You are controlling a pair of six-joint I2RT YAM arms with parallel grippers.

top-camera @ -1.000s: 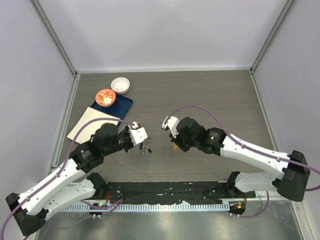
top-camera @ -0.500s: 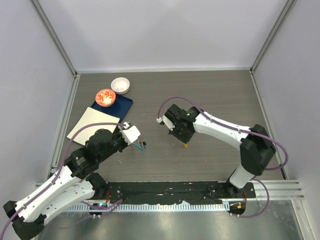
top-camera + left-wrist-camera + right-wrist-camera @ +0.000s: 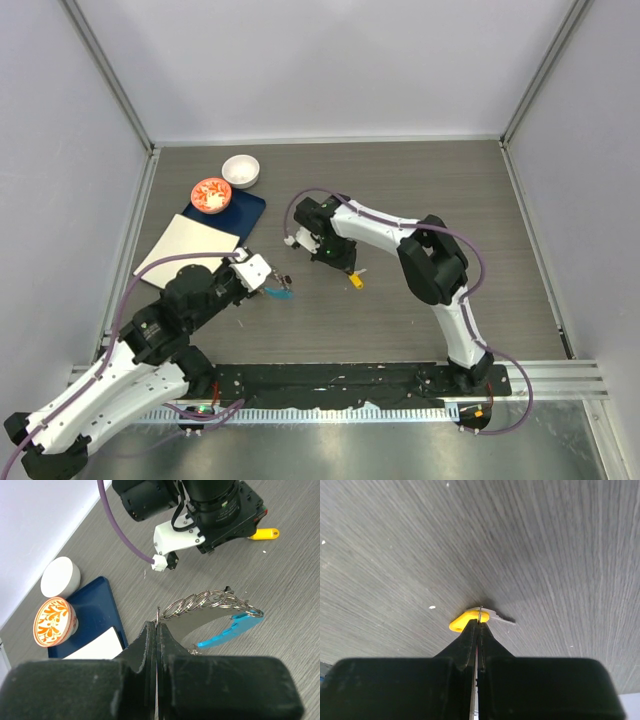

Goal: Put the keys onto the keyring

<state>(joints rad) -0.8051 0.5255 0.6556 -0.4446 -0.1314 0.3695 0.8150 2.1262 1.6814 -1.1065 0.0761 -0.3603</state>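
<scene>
Keyring (image 3: 207, 601) held up by left gripper (image 3: 156, 626); yellow-tagged key (image 3: 463, 621) at right gripper (image 3: 479, 622) tip, down on table (image 3: 555, 540).
Left jaws fully closed on one end of the beaded loop. The rest of it, with blue key, hangs free above the table, near the right arm but apart from it. Right jaws closed to a hairline, tips on the key where head meets blade. Key looks pinched and is touching or pressed on the wood, can't tell which. Other key seen: the blue one, already on the ring. To do the step well, I'd judge: lift the key clear, keep its hole facing the ring's open end, hold the ring steady, approach slowly, since a thin key can twist or slip in a tip-only grip.
</scene>
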